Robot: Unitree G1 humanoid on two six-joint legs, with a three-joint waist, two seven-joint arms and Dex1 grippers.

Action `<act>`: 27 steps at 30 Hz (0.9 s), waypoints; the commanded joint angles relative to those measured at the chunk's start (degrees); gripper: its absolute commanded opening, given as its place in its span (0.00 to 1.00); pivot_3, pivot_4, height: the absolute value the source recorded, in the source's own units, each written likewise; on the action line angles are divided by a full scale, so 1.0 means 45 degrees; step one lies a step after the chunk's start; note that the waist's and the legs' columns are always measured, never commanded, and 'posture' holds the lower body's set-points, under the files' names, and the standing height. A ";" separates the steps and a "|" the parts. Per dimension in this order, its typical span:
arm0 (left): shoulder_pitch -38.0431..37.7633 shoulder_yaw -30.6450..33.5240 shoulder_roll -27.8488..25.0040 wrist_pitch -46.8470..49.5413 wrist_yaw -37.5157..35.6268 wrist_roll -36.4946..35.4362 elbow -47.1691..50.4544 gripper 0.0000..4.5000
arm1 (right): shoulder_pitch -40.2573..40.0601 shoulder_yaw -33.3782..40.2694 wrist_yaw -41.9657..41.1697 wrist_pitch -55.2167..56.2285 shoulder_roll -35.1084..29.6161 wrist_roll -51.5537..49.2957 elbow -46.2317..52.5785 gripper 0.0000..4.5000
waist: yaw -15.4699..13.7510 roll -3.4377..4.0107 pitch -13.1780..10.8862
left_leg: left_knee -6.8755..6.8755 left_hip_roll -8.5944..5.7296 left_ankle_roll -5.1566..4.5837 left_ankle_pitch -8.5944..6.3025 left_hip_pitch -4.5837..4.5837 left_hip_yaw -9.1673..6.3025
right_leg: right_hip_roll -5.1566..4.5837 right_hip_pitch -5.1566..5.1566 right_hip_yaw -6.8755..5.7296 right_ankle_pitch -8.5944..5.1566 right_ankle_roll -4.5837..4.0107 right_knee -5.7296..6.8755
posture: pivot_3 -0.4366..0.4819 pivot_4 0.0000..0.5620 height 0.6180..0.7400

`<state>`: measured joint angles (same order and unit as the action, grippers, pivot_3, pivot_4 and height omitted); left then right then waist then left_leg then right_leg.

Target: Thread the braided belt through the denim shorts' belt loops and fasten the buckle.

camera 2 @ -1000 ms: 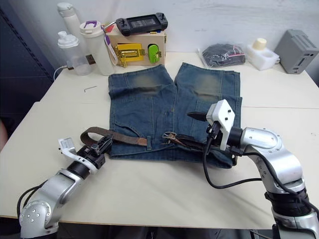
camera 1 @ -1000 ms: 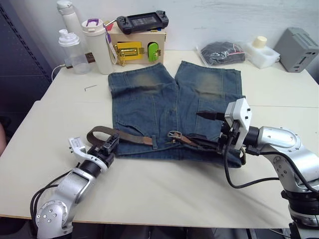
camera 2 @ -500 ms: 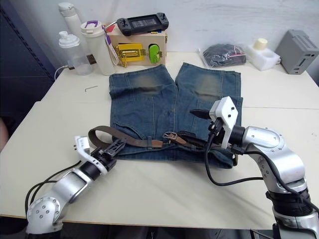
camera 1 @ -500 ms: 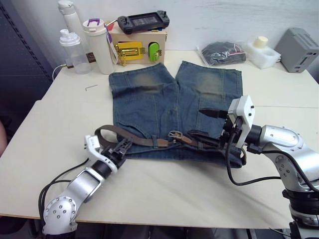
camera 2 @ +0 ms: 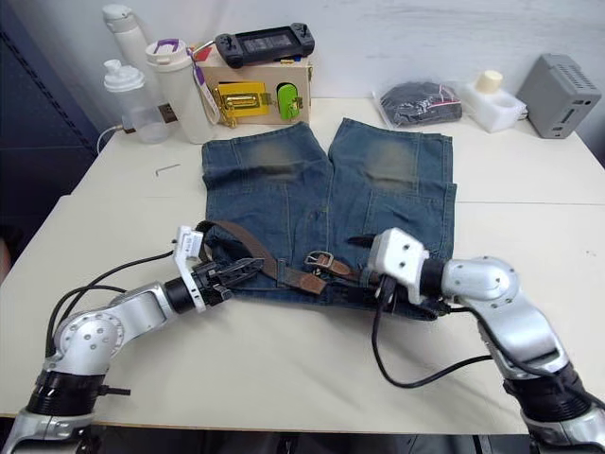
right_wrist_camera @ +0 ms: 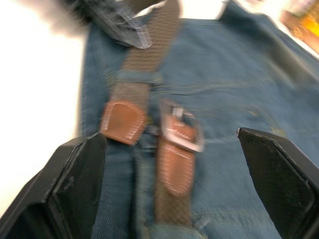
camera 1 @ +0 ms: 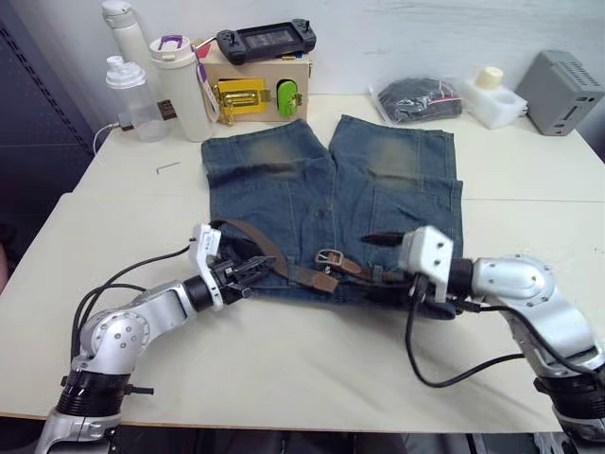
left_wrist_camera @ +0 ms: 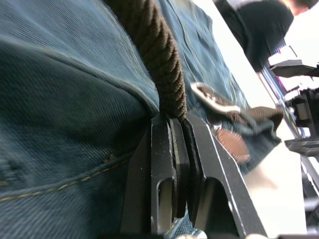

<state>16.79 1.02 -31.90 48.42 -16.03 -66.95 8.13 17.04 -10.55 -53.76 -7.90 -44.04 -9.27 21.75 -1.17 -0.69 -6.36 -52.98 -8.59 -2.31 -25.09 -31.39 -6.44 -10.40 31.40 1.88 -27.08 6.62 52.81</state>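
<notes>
The denim shorts (camera 1: 326, 175) lie flat on the table, waistband toward me. The braided belt (camera 1: 269, 251) curls over the left part of the waistband. My left gripper (camera 1: 253, 269) is shut on it, and in the left wrist view the fingers (left_wrist_camera: 172, 164) pinch the woven strap (left_wrist_camera: 159, 50). The belt's brown leather tip (right_wrist_camera: 122, 122) lies beside the silver buckle (right_wrist_camera: 182, 132) at the middle of the waistband. The strap passes under one belt loop (right_wrist_camera: 132, 77). My right gripper (camera 1: 378, 257) is open just right of the buckle, low over the waistband.
At the table's back stand three bottles (camera 1: 175, 85), a wooden box (camera 1: 255, 90) with a yellow latch and a game console on top, a black bag (camera 1: 421, 99), a white block (camera 1: 496, 95) and a grey box (camera 1: 562, 90). A small hex key (camera 1: 168, 167) lies at the left.
My left gripper has moved right onto the shorts with the belt, bringing the leather tip up beside the buckle. My right gripper has dropped lower toward the waistband.
</notes>
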 commanded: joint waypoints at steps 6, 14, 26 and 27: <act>0.0224 0.0643 0.0725 0.0656 -0.0610 0.0786 -0.0383 0.00 | 0.0068 -0.0774 0.1560 0.4662 0.0651 0.3540 -0.0952 0.99 | -0.0019 -0.0001 0.0000 | -0.0010 0.0001 0.0001 0.0003 0.0002 0.0001 | 0.0001 -0.0002 -0.0004 0.0001 0.0002 0.0007 | 0.48 0.27 0.22; 0.0082 0.1179 0.1050 0.1150 -0.0635 0.1080 -0.0156 0.00 | 0.0215 -0.0851 0.1732 0.5333 0.0889 0.3992 -0.1319 0.99 | 0.0005 -0.0001 0.0000 | -0.0011 0.0000 0.0005 0.0005 0.0003 -0.0008 | 0.0010 0.0005 -0.0004 0.0001 0.0003 0.0027 | 0.48 0.27 0.22; -0.0072 0.1595 0.1424 0.1651 -0.0684 0.1330 0.0204 0.00 | 0.0162 -0.1096 0.1597 0.5521 0.1032 0.4323 -0.1529 0.02 | 0.0016 -0.0001 0.0000 | -0.0010 0.0001 0.0005 0.0005 0.0005 -0.0008 | 0.0011 0.0006 -0.0003 0.0002 0.0003 0.0035 | 0.48 0.27 0.22; -0.0074 0.1628 0.1434 0.1693 -0.0707 0.1342 0.0221 0.00 | 0.0188 -0.1110 0.1590 0.5520 0.1062 0.4336 -0.1542 0.02 | 0.0021 -0.0001 0.0000 | -0.0011 0.0001 0.0005 0.0005 0.0005 -0.0009 | 0.0011 0.0005 -0.0004 0.0002 0.0003 0.0036 | 0.48 0.27 0.22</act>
<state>16.88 7.79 -25.53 55.57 -18.46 -60.88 7.22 17.41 -15.57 -46.73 16.25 -39.73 10.37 14.14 -1.07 -0.69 -6.36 -53.02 -8.58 -2.28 -25.07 -31.37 -6.48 -10.35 31.43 1.87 -27.07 6.63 52.97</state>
